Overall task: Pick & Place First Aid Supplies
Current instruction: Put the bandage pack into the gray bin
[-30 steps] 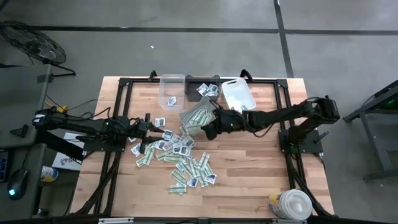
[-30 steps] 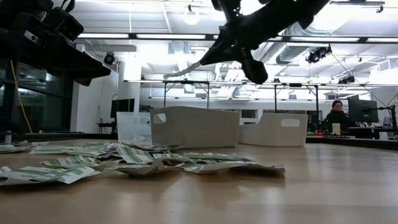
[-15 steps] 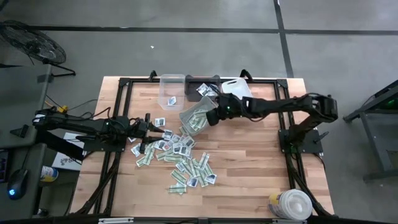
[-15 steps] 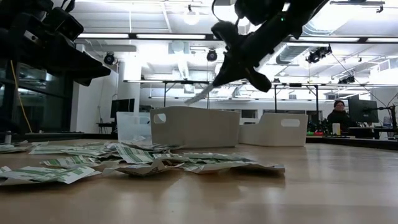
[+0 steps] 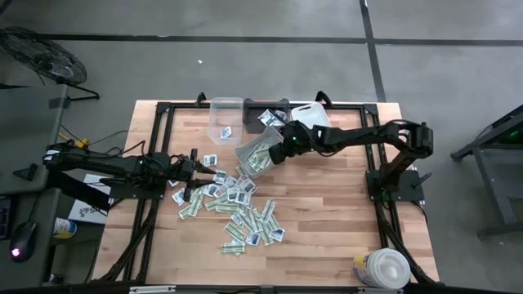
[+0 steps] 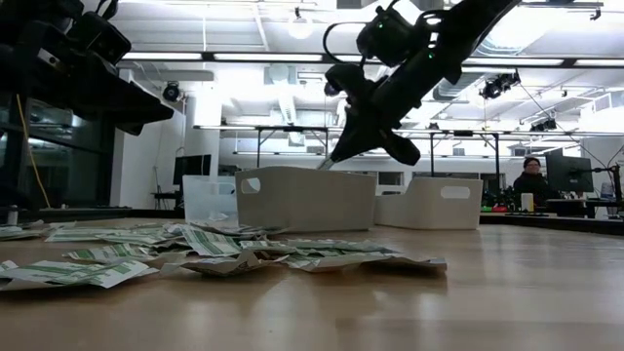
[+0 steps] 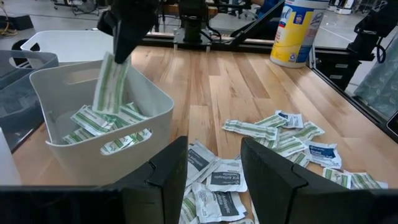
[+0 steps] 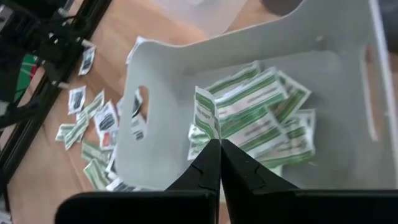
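Right gripper (image 8: 219,144) over the white bin (image 5: 255,155), jaws pinched tight on a green-and-white strip packet (image 7: 109,85) hanging just above the strips already inside. Left gripper (image 5: 214,174) well above the table (image 5: 327,212) pile of loose packets (image 5: 245,214), jaws partly apart, nothing held.

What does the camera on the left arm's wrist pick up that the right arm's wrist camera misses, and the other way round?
Only the left wrist view shows the big round tub at the far table edge, the white bin and the left tool, open above squarish white packets.

Only the right wrist view looks straight down past the right tool, shut on a green-and-white strip, with the left arm off to one side.

Both show the grey bin holding green-and-white packets, that strip hanging over it, and loose packets on the wooden table.
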`<state>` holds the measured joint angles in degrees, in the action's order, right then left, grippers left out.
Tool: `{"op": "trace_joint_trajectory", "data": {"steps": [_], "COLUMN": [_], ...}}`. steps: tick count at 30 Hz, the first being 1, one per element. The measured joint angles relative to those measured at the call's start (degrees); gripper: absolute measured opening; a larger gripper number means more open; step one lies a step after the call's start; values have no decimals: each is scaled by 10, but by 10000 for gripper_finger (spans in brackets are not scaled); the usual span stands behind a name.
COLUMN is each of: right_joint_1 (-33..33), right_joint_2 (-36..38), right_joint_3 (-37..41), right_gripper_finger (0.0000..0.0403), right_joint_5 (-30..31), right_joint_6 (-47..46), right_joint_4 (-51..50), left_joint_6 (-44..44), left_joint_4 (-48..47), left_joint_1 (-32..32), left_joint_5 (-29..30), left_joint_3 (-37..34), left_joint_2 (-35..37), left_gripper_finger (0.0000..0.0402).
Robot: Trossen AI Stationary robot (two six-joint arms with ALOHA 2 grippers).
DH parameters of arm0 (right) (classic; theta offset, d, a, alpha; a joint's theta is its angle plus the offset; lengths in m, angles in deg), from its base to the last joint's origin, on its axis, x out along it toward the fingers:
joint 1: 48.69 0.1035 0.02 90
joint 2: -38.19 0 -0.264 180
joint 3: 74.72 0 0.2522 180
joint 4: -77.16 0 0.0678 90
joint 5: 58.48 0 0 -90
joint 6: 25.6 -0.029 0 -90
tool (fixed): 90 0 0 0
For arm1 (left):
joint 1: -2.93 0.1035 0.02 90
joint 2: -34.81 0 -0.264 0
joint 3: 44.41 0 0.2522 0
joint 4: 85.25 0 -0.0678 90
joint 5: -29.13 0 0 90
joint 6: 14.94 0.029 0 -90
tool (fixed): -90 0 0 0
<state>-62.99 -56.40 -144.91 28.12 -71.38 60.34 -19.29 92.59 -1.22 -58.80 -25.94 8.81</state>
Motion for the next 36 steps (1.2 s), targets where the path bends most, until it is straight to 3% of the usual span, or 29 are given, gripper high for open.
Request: {"op": "trace_joint_trajectory", "data": {"steps": [5,13,17,28,36], "right_joint_1": [-3,-3,9,115,181], "right_joint_2": [0,1,19,70,60], "right_joint_3": [0,0,0,0,-8], "right_gripper_finger": [22,115,140,142,140], "right_joint_5": [0,11,12,-2,24], "right_joint_6": [9,13,33,186,129], "right_joint_4": [-4,-6,-7,-74,-151], "left_joint_6": [0,0,0,0,0], "left_joint_4": [0,-2,-2,-8,-16], "left_joint_1": [0,0,0,0,0], "left_joint_5": [0,0,0,0,1], "left_joint_3": [0,0,0,0,0], "left_joint_2": [0,0,0,0,0], "left_gripper_finger": [149,149,149,149,149]}}
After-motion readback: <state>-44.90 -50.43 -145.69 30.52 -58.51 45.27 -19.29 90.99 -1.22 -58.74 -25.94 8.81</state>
